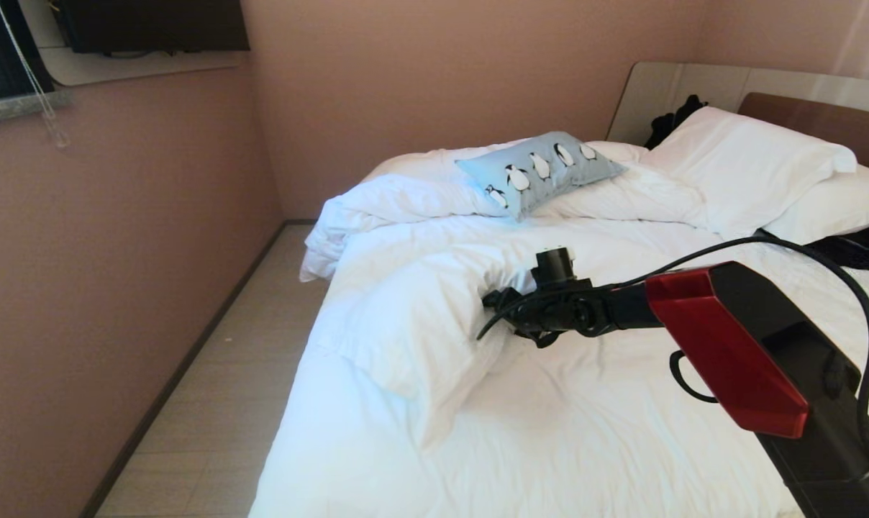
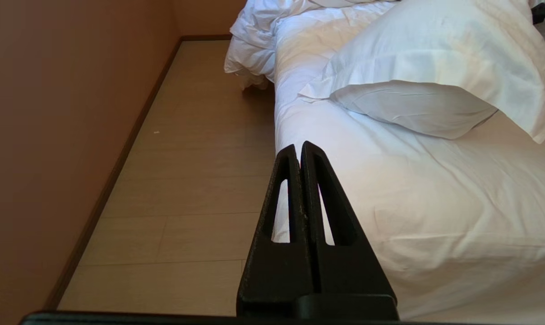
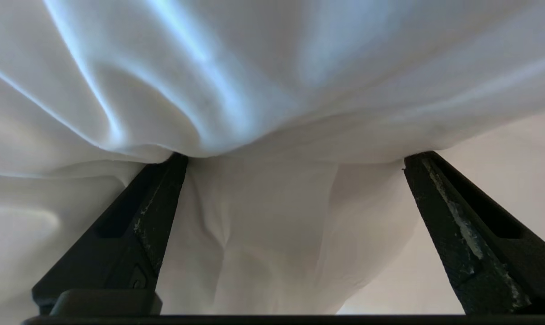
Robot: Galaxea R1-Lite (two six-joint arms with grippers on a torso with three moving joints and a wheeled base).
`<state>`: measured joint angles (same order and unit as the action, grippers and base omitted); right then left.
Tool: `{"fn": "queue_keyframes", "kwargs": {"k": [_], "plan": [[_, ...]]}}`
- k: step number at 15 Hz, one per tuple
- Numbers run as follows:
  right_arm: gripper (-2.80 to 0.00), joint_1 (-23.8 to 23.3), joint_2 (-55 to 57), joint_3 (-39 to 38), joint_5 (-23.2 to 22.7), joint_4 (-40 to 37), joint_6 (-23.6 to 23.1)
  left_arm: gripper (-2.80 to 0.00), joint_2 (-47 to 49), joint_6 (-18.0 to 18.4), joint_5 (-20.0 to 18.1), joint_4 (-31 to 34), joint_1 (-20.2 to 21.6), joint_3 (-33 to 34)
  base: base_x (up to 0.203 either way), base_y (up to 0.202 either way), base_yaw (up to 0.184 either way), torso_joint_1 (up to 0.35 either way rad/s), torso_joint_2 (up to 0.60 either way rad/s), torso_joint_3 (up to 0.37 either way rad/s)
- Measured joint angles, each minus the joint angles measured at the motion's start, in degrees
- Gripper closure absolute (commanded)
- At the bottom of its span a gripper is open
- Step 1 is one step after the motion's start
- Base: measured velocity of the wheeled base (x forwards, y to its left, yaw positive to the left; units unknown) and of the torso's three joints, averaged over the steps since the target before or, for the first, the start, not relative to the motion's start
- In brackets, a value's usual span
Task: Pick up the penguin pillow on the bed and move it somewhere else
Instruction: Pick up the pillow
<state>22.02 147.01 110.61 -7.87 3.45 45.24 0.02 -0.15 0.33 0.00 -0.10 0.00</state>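
Note:
The penguin pillow [image 1: 540,170], light blue with a row of black-and-white penguins, lies on the rumpled white duvet at the far side of the bed [image 1: 607,417]. My right arm reaches across the middle of the bed. Its gripper [image 1: 496,302] is well short of the pillow, against a white pillow lying on the bed. In the right wrist view that gripper [image 3: 297,155] is wide open, both fingertips touching the white fabric [image 3: 272,90], with nothing clamped. The penguin pillow shows in neither wrist view. My left gripper [image 2: 298,146] is shut and empty, parked beside the bed's near edge above the floor.
Two large white pillows [image 1: 744,162] lean at the padded headboard [image 1: 808,108]. Dark clothing lies beside them [image 1: 668,119] and at the bed's right side [image 1: 859,248]. A strip of wooden floor [image 1: 219,374] runs between the bed and the pink wall [image 1: 103,273].

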Motion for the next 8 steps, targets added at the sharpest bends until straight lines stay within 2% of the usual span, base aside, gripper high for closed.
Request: {"fn": "queue_keyframes", "kwargs": {"k": [6, 7, 8], "plan": [[-2.8, 0.2, 1.0, -0.2, 0.1, 0.6, -1.2, 0.0, 0.0, 0.0, 0.0, 0.0, 0.0, 0.0, 0.0, 0.0, 0.0, 0.0, 0.0, 0.0], [0.0, 0.4, 1.1, -0.3, 0.0, 0.4, -1.2, 0.0, 0.0, 0.0, 0.0, 0.0, 0.0, 0.0, 0.0, 0.0, 0.0, 0.0, 0.0, 0.0], [0.0, 0.6, 1.1, -0.4, 0.0, 0.3, -1.1, 0.0, 0.0, 0.0, 0.0, 0.0, 0.0, 0.0, 0.0, 0.0, 0.0, 0.0, 0.0, 0.0]]}}
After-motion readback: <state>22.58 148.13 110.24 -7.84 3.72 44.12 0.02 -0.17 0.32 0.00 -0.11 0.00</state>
